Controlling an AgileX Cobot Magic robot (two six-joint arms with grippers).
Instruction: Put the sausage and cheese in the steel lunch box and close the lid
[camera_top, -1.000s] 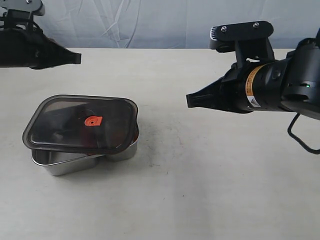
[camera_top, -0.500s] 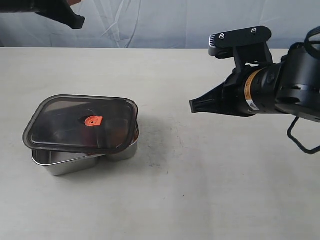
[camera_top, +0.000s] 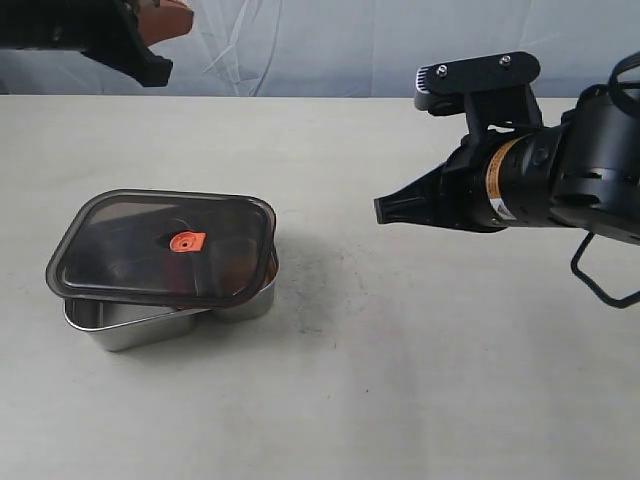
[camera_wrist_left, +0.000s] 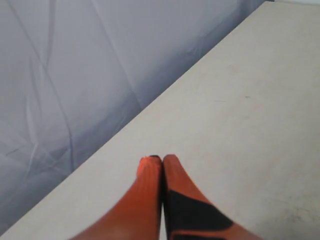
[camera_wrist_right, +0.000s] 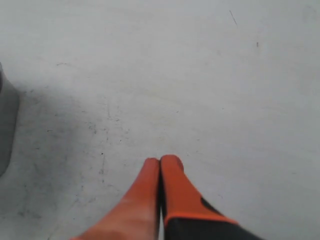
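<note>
The steel lunch box (camera_top: 135, 325) sits at the left of the table in the exterior view. The dark translucent lid (camera_top: 120, 245) lies on top of it, skewed, with its orange tab (camera_top: 186, 241) at the centre. Sausage and cheese are hidden from view. My left gripper (camera_top: 160, 70) is raised at the top left, far above and behind the box, shut and empty (camera_wrist_left: 162, 159). My right gripper (camera_top: 380, 208) hangs over the table to the right of the box, shut with nothing in it (camera_wrist_right: 161, 160).
A crumpled grey-blue backdrop (camera_top: 300, 45) runs behind the table's far edge. A grey edge of the box (camera_wrist_right: 6, 125) shows at the side of the right wrist view. Bare table (camera_top: 400, 350) lies between the box and my right arm.
My left gripper rose from beside the table's far left to the top corner and turned upward. My right arm stayed almost still.
</note>
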